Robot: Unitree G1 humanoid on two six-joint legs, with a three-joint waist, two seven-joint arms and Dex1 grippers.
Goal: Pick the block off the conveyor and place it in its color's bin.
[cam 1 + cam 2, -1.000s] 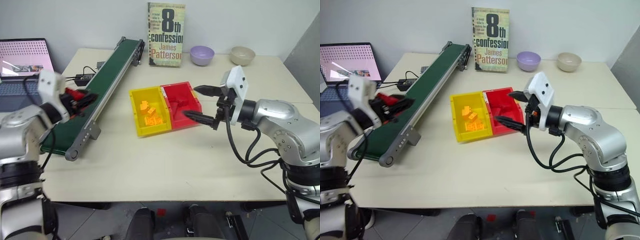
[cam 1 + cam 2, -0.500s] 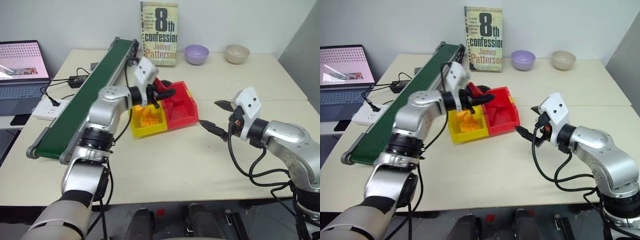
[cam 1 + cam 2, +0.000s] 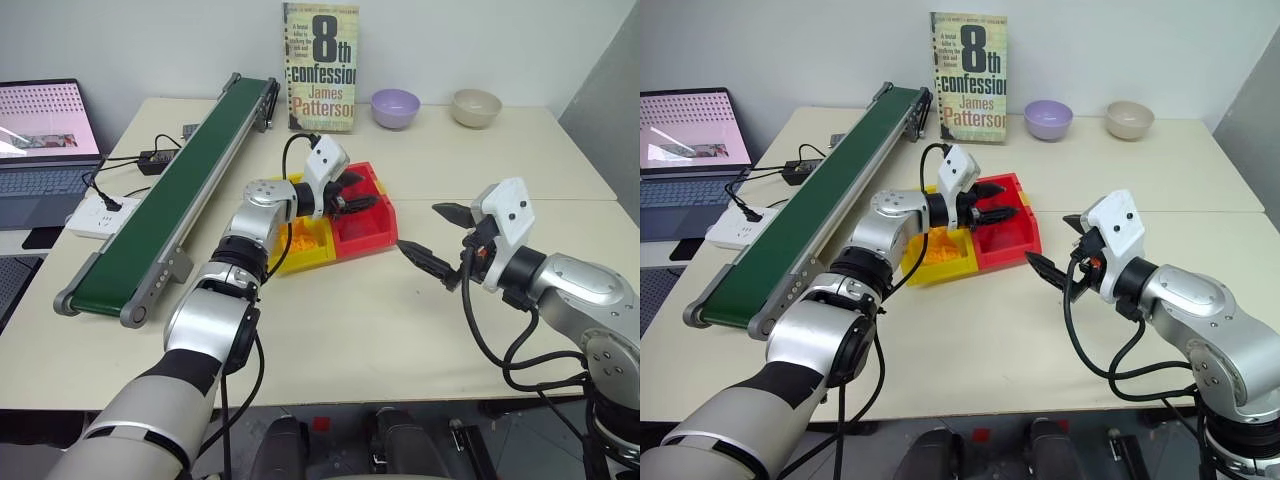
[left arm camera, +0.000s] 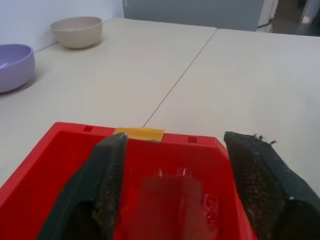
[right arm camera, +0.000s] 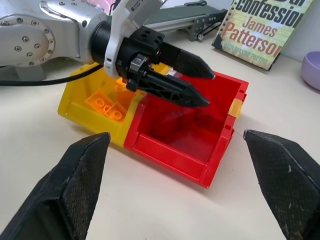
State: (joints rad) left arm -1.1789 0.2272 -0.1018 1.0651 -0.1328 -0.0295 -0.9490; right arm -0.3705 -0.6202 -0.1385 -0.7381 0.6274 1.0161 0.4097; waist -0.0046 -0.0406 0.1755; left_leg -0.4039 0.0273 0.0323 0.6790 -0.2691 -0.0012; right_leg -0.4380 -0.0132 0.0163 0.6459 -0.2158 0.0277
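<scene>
Over the red bin (image 3: 367, 215), right of the conveyor (image 3: 160, 215), your left gripper (image 5: 187, 80) has just swung across and spread its jaws; the block (image 4: 167, 200) blurs between them, dropping in. Right gripper (image 3: 435, 240), bin's 4 o'clock, gapes empty.
</scene>
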